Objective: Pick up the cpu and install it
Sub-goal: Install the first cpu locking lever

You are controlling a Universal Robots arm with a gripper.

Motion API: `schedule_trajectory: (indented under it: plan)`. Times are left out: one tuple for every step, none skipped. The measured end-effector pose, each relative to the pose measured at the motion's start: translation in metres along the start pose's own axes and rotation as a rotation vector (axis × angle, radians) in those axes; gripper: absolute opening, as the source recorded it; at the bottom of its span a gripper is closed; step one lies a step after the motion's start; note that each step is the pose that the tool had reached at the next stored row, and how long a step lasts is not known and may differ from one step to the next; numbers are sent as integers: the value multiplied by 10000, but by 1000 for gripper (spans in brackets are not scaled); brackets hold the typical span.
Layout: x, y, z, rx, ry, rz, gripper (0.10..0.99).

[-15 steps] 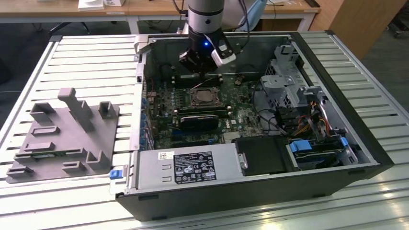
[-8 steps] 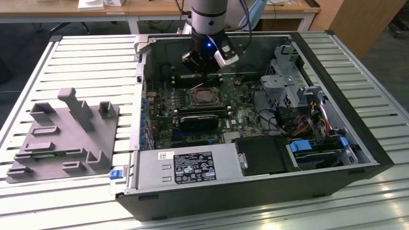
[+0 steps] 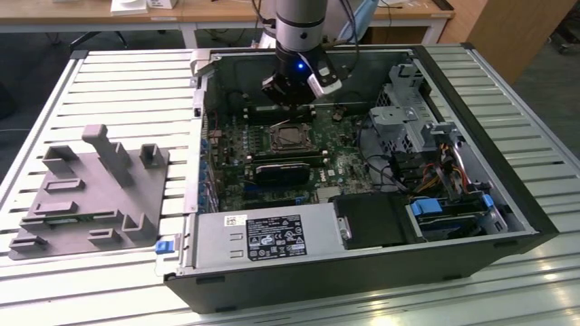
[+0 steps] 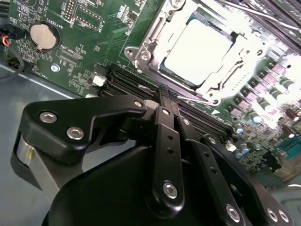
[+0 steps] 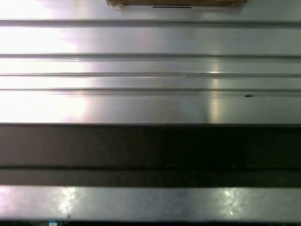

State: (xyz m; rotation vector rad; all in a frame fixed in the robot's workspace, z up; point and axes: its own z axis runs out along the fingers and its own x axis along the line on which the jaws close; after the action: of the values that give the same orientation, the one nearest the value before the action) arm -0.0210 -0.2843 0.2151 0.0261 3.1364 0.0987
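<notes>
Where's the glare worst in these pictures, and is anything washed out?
Second wrist view: the cpu top is blown out white in its socket. First wrist view: bright streaks on the ribbed metal table. Exterior view: even light, mild sheen on the table.

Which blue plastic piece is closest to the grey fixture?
The small blue tab outside the case, by the power supply's corner; the other blue pieces sit inside, some around the drives, at the exterior view's right.

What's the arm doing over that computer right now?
End effector above motherboard, holding nothing. Cpu seated in socket. Nothing in the way.
</notes>
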Motion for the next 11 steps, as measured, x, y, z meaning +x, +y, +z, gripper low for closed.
schedule_trajectory:
  plan:
    - [-7, 1, 12, 1, 2, 0, 106]
    - [-14, 2, 25, 3, 3, 0, 106]
    - [-19, 2, 39, 3, 4, 0, 106]
    - [-24, 1, 54, 3, 5, 1, 106]
    - [-29, 1, 67, 2, 7, 1, 106]
    - [-32, 0, 79, 3, 9, 1, 106]
    - [-32, 0, 87, 6, 11, 1, 106]
    - [-33, -1, 94, 10, 12, 2, 106]
    - [-34, -1, 101, 14, 13, 1, 106]
    - [-35, -2, 106, 15, 13, 1, 106]
    - [-37, -2, 112, 14, 14, 1, 106]
